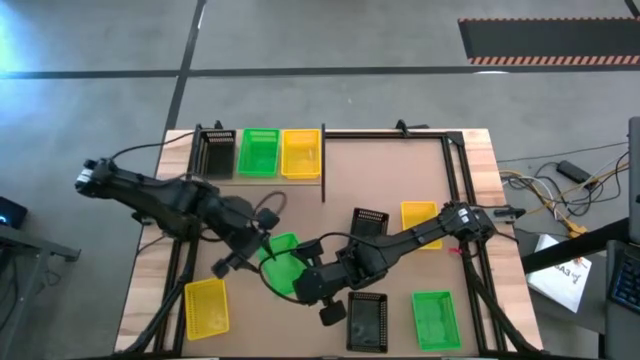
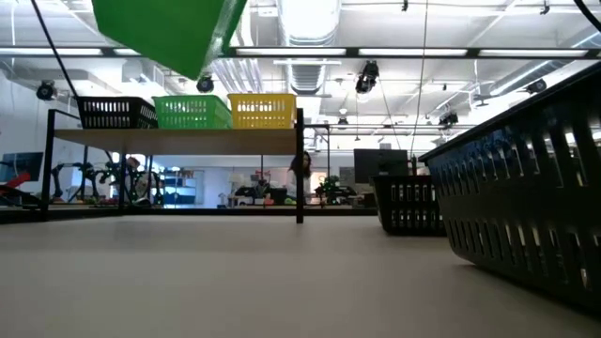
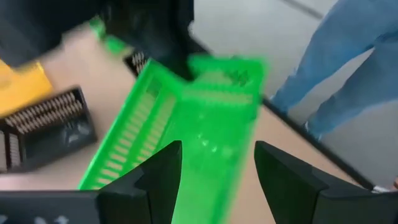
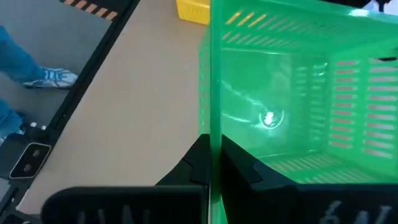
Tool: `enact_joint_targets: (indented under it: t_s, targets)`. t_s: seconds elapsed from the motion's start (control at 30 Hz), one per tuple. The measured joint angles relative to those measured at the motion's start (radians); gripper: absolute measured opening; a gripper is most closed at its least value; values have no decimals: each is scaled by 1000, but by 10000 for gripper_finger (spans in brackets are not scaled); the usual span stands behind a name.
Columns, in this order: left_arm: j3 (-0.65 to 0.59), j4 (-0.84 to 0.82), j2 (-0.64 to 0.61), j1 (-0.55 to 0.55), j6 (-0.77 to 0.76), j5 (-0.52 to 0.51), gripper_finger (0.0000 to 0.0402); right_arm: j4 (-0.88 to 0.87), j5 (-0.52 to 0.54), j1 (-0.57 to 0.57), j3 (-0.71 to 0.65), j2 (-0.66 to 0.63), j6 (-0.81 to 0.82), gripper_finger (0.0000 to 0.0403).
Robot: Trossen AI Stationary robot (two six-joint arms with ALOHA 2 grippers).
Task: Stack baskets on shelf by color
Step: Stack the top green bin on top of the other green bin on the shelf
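Observation:
A bright green basket [image 1: 283,264] hangs in the air over the near middle of the table; the low view shows the green basket [image 2: 169,33] well above the tabletop. My right gripper [image 4: 214,168] is shut on its wall and reaches in from the right [image 1: 303,285]. My left gripper [image 3: 217,180] is open at the basket's left end [image 1: 245,258], one finger on either side of one side wall of the green basket [image 3: 199,130]. The shelf [image 1: 225,178] at the far left carries a black basket [image 1: 215,152], a green basket [image 1: 259,152] and a yellow basket [image 1: 300,152] side by side. My right gripper pinches one side wall [image 4: 211,118] of the green basket, one finger inside the basket and one outside. The wall stands edge-on between the fingers. The basket is lifted clear of the table and tilted. My left gripper: I cannot tell whether its open fingers [image 3: 165,177] touch the basket.
Loose on the table lie a yellow basket [image 1: 207,305] near left, a black basket [image 1: 368,222] and a yellow basket [image 1: 420,215] at the middle right, a black basket [image 1: 366,322] and a green basket [image 1: 434,318] near right. A person's legs [image 3: 348,62] stand beside the table.

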Motion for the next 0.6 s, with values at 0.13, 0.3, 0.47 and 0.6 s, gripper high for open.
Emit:
enact_joint_targets:
  t_s: [0.13, 0.3, 0.47, 0.6]
  targets:
    - [-1, -10, 75, 0, -1, 3, 185, -1, 0, -2, 0, 0, 1, 8]
    - [4, -19, 112, 0, -3, 90, 146, 1, 1, -3, -1, 0, 1, 8]
    - [4, -52, 111, 0, -3, 96, 72, 1, 3, -6, -3, 0, 0, 8]
    - [5, -80, 115, 0, -3, 131, 13, 4, 3, -13, -3, 0, -1, 8]
